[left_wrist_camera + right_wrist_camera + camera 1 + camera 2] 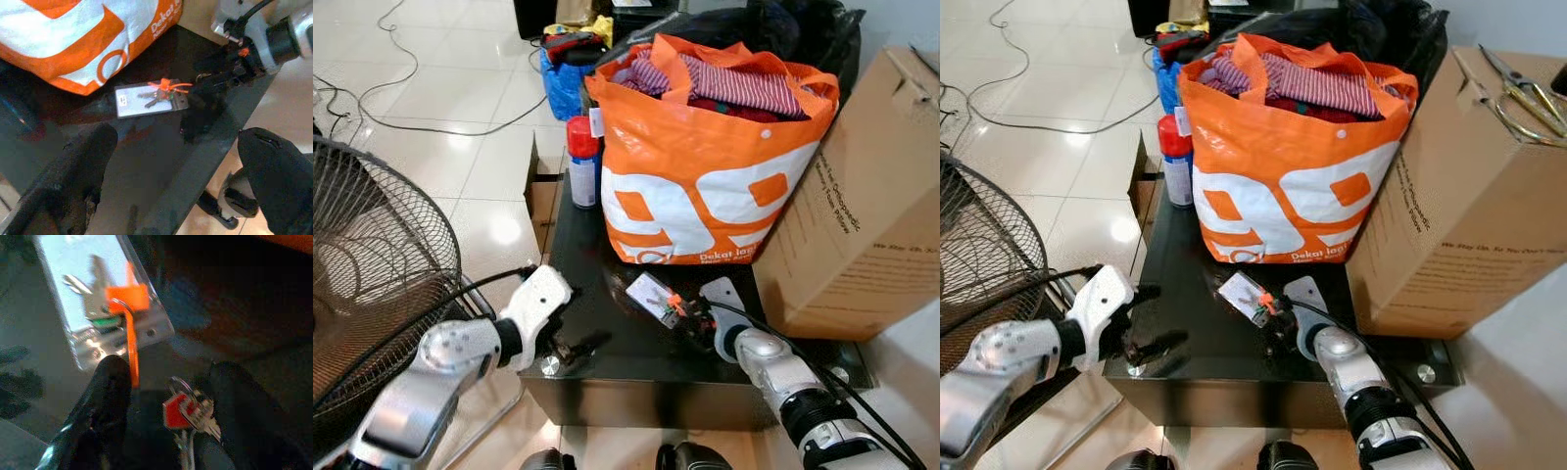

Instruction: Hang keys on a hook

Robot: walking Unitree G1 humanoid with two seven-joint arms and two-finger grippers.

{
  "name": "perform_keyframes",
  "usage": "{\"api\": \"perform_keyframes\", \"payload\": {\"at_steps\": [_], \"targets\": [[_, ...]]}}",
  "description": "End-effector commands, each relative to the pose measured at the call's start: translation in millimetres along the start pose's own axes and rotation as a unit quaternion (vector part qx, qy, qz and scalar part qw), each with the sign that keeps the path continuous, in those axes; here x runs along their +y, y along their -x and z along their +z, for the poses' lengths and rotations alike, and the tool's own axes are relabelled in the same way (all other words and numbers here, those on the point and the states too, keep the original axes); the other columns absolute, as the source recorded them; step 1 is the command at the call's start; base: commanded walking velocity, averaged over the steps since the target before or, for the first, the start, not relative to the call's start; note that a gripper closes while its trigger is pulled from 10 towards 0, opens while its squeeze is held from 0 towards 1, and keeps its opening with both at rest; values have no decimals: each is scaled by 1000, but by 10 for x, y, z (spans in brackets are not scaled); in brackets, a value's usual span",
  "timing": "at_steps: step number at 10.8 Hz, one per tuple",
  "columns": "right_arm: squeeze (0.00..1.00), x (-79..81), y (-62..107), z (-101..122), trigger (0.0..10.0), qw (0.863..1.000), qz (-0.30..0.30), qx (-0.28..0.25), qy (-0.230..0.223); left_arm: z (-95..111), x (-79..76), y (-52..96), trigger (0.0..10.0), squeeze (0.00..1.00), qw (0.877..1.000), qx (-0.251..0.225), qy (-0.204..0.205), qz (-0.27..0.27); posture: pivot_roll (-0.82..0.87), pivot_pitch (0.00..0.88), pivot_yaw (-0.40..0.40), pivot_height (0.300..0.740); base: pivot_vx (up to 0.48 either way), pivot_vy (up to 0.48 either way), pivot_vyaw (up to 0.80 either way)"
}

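A silver hook plate [651, 292] lies flat on the black table [607, 352], in front of the orange bag. A few keys with an orange tag [128, 298] rest on the plate [98, 298]. My right gripper [168, 369] is low over the table just beside the plate, open. A small bunch of keys with a red head [183, 413] sits between its fingers. My left gripper [563, 345] hovers at the table's front left edge, open [178, 137] and holding nothing, pointed toward the plate [149, 100].
A full orange shopping bag [705, 176] stands at the back of the table, with a red-capped spray can [582, 162] to its left. A large cardboard box [862, 215] stands on the right. A floor fan [372, 255] is on the left.
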State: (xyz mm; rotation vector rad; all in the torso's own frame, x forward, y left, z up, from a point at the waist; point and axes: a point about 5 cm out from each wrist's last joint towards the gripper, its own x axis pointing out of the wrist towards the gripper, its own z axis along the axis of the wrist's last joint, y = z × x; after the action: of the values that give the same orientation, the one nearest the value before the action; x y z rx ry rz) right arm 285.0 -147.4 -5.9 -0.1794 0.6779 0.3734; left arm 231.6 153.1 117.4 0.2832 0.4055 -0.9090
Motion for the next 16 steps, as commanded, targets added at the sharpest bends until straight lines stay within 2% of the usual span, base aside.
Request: {"api": "perform_keyframes", "payload": {"at_steps": [1, 2, 4, 5, 6, 8, 9, 10, 11, 15, 16], "targets": [[0, -53, 2, 39, 314, 1000, -9, -5, 4, 29, 2, 24, 10000, 0, 1000, -2, -3, -4, -24, 126, -33, 740, 0, 0, 0], [0, -88, 3, 56, 0, 1000, -9, -6, 2, 38, 2, 26, 10000, 0, 1000, 0, -4, -12, -31, 119, -28, 740, 0, 0, 0], [0, -88, 3, 56, 0, 1000, -9, -6, 2, 38, 2, 26, 10000, 0, 1000, 0, -4, -12, -31, 119, -28, 740, 0, 0, 0], [0, -99, 14, 42, 353, 1000, 10, 2, 4, 48, -12, 16, 10000, 0, 1000, 0, -4, -22, -31, 112, -31, 740, 0, 0, 0], [0, -91, 23, -24, 196, 999, 33, 19, 12, 53, -33, 6, 10000, 0, 999, 2, -4, -33, -28, 115, -31, 740, 0, 0, 0], [0, -71, 11, -51, 118, 999, 35, 25, 17, 41, -34, 20, 10000, 0, 999, 8, -5, -40, -29, 115, -30, 740, 0, 0, 0], [0, -79, 11, -27, 1294, 999, 37, 19, 14, 42, -30, 22, 10000, 0, 999, 8, -6, -41, -30, 114, -30, 740, 0, 0, 0], [0, -47, 29, 105, 4627, 997, 77, -25, -7, 43, -23, 21, 10000, 0, 999, 9, -7, -41, -32, 112, -30, 740, 0, 0, 0], [0, -54, 60, 152, 10000, 994, 95, -45, 4, 47, -25, 1, 10000, 0, 999, 8, -10, -41, -36, 112, -31, 740, 0, 0, 0], [0, -182, 122, 189, 10000, 995, 87, -53, 18, 43, -41, -17, 10000, 0, 999, 8, -13, -42, -42, 109, -41, 740, 0, 0, 0], [1000, -216, 142, 170, 10000, 994, 93, -41, 47, 34, -47, -21, 10000, 0, 999, 10, -15, -42, -45, 104, -48, 740, 0, 0, 0]]}}
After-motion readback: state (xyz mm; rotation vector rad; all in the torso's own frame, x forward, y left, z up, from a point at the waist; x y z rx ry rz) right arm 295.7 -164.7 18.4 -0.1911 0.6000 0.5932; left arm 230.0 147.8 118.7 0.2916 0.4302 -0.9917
